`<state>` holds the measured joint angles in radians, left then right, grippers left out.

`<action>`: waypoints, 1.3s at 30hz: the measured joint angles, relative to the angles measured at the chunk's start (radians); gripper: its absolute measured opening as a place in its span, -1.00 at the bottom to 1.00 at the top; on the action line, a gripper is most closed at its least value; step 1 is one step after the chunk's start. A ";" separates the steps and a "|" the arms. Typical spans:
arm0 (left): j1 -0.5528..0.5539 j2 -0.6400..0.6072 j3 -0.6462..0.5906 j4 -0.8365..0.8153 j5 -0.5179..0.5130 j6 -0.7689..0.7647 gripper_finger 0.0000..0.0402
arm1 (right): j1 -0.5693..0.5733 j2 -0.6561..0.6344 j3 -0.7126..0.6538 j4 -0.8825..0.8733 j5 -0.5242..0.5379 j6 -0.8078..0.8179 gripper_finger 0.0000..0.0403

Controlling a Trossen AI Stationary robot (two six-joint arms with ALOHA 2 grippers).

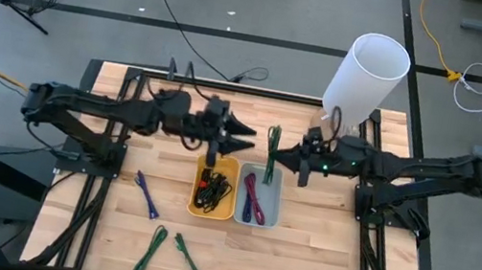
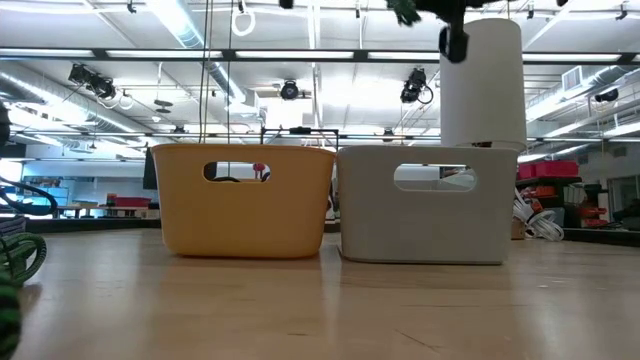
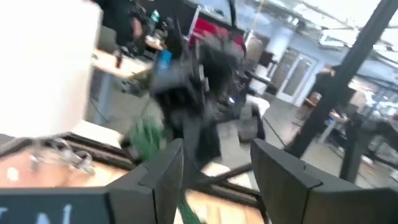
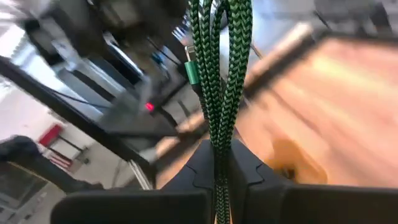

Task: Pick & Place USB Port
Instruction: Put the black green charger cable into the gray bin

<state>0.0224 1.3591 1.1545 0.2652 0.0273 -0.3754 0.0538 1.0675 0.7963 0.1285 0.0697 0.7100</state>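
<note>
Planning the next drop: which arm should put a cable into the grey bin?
Right. Its hand is shut on the green cable just above the grey bin; the left hand is open and empty.

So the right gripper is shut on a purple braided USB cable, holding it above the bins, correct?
Not quite: the braided cable pinched in the right gripper is green, not purple, as the right wrist view shows. The rest stands: in the high view that shut gripper holds it up beside the grey plastic bin and the yellow plastic bin. Purple cables lie in the grey one.
</note>
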 joint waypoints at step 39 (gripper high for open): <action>0.032 -0.073 0.000 -0.251 0.058 0.005 -0.02 | 0.179 0.399 -0.001 -0.227 0.121 0.538 -0.58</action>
<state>0.0548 1.2865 1.1545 0.0141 0.0849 -0.3706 0.2325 1.4670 0.7958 -0.0981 0.1908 1.2482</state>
